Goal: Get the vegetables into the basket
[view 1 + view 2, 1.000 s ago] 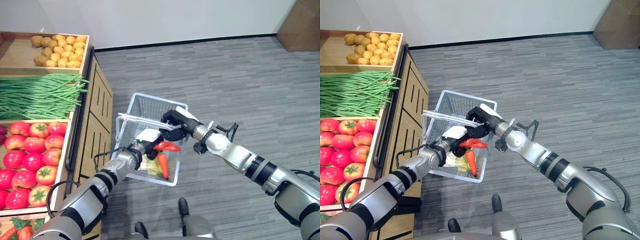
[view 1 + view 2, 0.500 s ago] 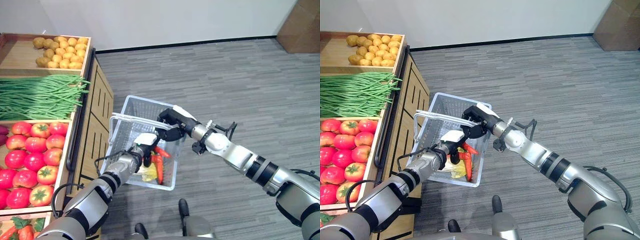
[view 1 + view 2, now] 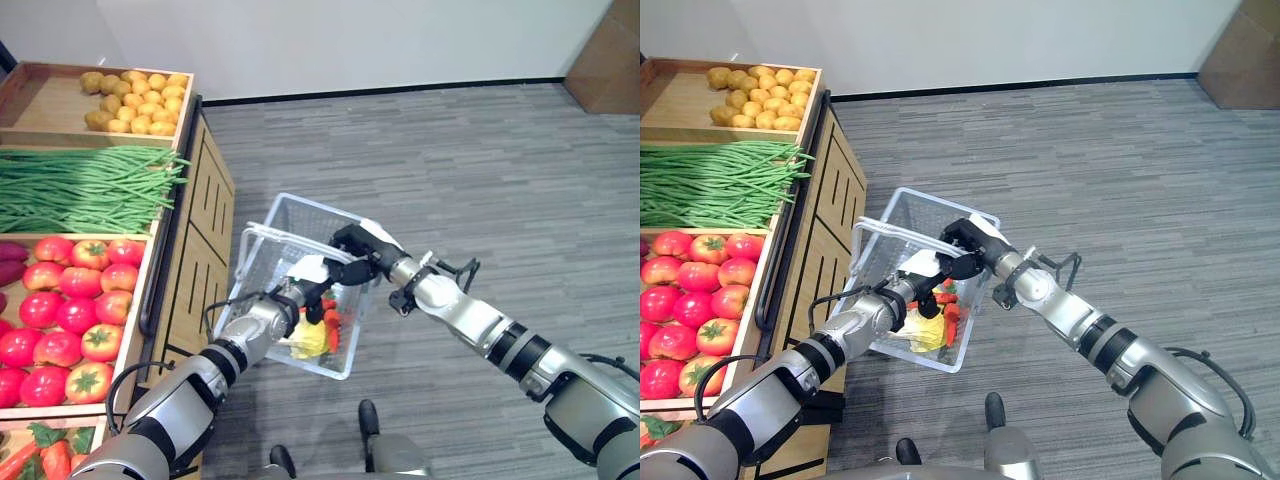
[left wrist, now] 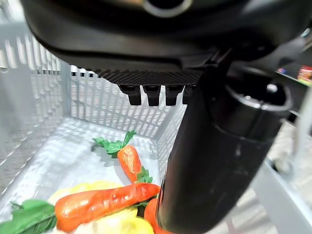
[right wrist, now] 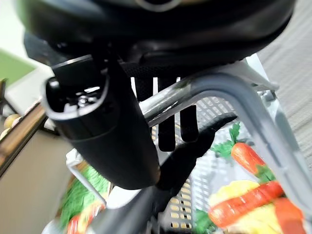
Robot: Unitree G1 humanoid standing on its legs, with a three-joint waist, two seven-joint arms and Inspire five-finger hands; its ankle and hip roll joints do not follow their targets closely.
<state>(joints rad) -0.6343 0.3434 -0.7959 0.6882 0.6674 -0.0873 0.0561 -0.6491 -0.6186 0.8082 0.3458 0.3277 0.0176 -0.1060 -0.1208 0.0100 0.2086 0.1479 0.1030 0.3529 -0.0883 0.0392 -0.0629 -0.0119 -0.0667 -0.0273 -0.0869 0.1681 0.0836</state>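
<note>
I hold the basket [image 3: 300, 290] at the centre of the frame in the left eye view, off the grey floor [image 3: 480, 180], just beside the wooden produce stand [image 3: 195, 250]. My right robot hand [image 3: 358, 243] carries it: in the right wrist view its fingers [image 5: 168, 122] curl over the grey handle [image 5: 229, 92], clamped on it. This keeps the basket's mouth up and near the stand, so each transfer is short.

My left robot hand [image 3: 303, 292] sits over the basket's mouth. In the left wrist view its fingers [image 4: 153, 95] are spread wide from the thumb with nothing between them, so I judge it open and empty, most likely just after a drop.

The vegetables already in the basket lie on its floor: two carrots [image 4: 105, 204], something yellow [image 4: 122, 224] beneath them and red peppers [image 3: 331, 318] against the near wall.

Remaining stock sits on the stand at the left of the frame:
- potatoes [image 3: 135, 100], upper left;
- green beans [image 3: 85, 190], below them;
- tomatoes [image 3: 70, 310], lower left.

I judge the task partly done. The next move calls for the left robot hand to reach the stand.
</note>
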